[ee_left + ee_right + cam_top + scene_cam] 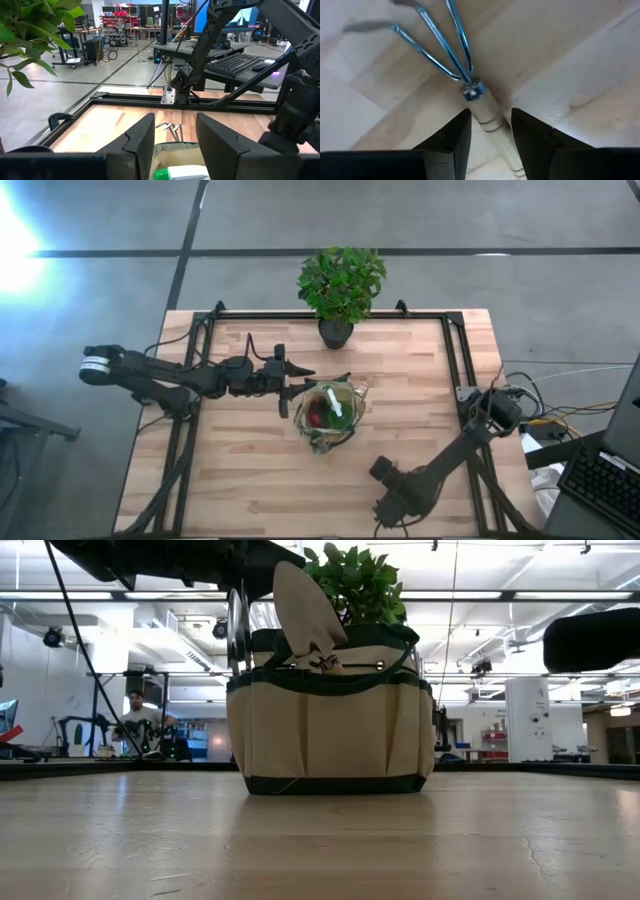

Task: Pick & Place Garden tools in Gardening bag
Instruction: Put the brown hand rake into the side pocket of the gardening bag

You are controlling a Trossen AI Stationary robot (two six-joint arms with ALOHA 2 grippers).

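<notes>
From above I see the bag [326,418] at mid-frame on the table [250,470], with a green bottle [333,406] and a red item [315,418] showing in its mouth. My left gripper [296,375] sits just left of the bag at its upper left rim; in the left wrist view its fingers [141,140] stand spread apart with nothing between them, the bag's rim [172,150] and the bottle's green cap [161,174] just below. A fork's tines [170,127] peek up past that rim. In the low view the bag [330,725] fills the centre of the frame, a trowel [305,610] standing up from it with the blade on top, and the plant [365,585] behind. My right gripper [385,508] is at the lower right of the overhead frame, low near the table's front edge and well apart from the bag. Its wrist view shows a rake [465,80] lying on the wood, its pale handle running between the fingers [452,137]. The fingers stand either side of the handle with a gap showing on each side, so they are spread, not pinching. A person [135,715] sits far back at the left of the low view.
</notes>
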